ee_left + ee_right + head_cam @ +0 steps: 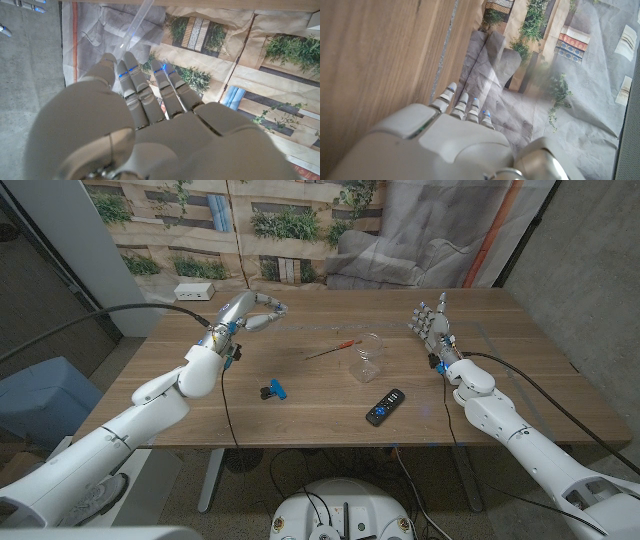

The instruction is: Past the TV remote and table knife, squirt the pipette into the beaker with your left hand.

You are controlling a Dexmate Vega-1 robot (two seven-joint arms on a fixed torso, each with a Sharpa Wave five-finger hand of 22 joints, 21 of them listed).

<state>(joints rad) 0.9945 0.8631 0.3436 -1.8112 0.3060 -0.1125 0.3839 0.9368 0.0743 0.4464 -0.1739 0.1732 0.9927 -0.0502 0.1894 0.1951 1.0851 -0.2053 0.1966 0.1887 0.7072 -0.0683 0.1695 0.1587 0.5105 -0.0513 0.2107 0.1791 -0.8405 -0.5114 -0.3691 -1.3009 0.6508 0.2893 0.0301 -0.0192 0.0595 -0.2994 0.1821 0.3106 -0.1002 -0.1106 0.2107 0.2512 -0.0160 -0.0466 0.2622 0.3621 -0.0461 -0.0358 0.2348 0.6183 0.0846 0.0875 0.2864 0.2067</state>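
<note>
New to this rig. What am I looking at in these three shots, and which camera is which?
A two-armed robot stands at a wooden table. The wide picture comes from its head camera, looking down. The other two come from wrist cameras, each looking along the back of that arm's hand. On the table lie a clear beaker, a TV remote, a thin red-ended utensil and a small blue-and-black item. The left robot hand is raised and seems to hold a clear pipette. The right robot hand holds nothing, fingers apart.
</note>
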